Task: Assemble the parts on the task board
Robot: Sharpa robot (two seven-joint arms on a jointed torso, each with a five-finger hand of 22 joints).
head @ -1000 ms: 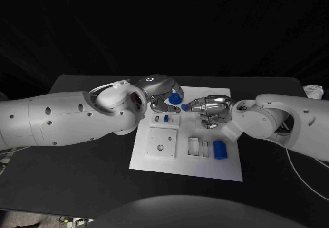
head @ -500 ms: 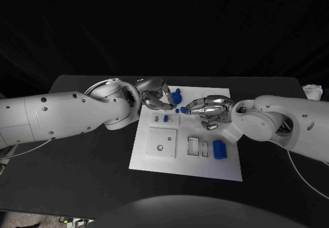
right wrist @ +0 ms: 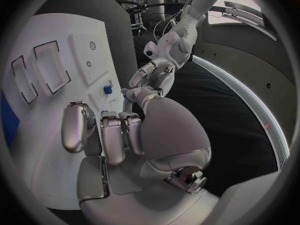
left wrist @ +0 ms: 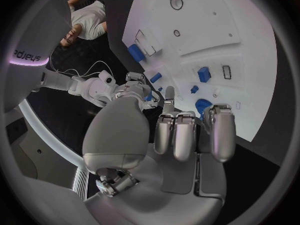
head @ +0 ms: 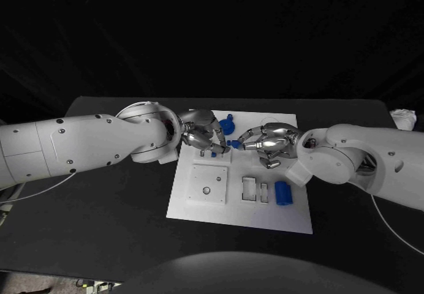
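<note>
The white task board point(head: 231, 211) lies mid-table. My left hand point(head: 202, 132) hovers over the board's far left corner with its fingers closed and nothing in them. Just beyond its fingers a blue part point(head: 228, 125) stands free on the board; in the left wrist view this blue part point(left wrist: 203, 106) is close to the fingertips point(left wrist: 185, 135). My right hand point(head: 268, 140) faces the left one and pinches a small blue part point(head: 236, 144) at its fingertips. A blue cylinder point(head: 283, 192) lies on the board's right side, also visible in the left wrist view point(left wrist: 135, 52).
A raised white block point(head: 209, 183) with two holes and two rectangular slots point(head: 256, 188) sit on the board's near half. A small block carries a blue peg point(right wrist: 107, 90). Bare black table point(head: 97, 233) surrounds the board. A white object point(head: 405, 116) lies at the far right.
My left hand has drawn back from the blue part at the board's far edge, leaving it standing free. The right hand with its small blue part has shifted slightly nearer.
</note>
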